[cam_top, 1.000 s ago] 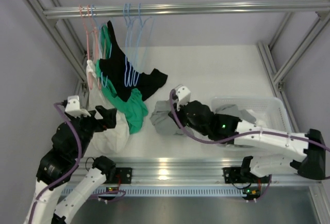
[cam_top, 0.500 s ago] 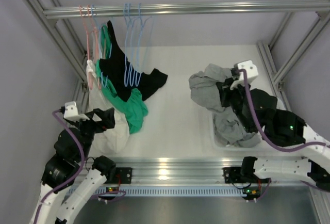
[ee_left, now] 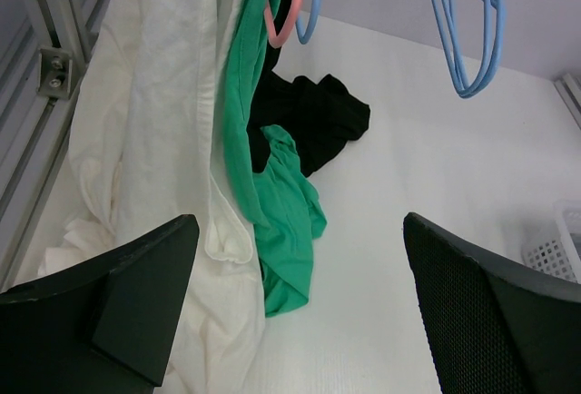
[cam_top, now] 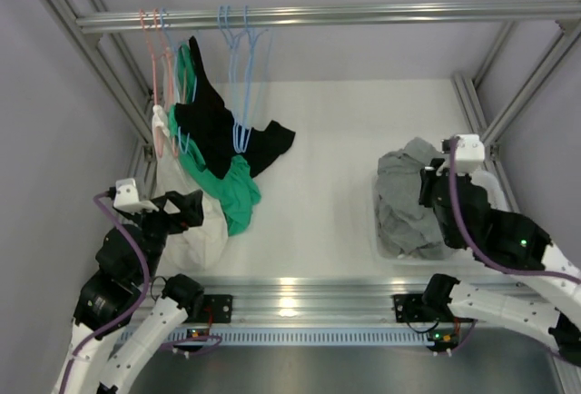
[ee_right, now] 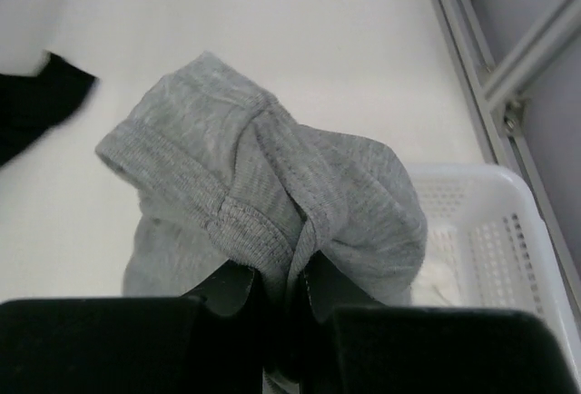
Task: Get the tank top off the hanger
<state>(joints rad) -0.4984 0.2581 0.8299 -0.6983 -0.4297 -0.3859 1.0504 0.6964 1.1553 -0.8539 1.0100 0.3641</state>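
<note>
- Your right gripper stays clenched on the grey tank top, which has travelled from the middle of the table to 4 o'clock, now bunched over the white basket
- Your left gripper waits released at 8 o'clock beside the white garment
- The top is off the blue hangers at 11 o'clock; you likely only need to let go

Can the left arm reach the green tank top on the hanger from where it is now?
Probably yes. The left end effector is open and faces the green tank top, with nothing between them; only the white garment hangs close beside it.
</note>
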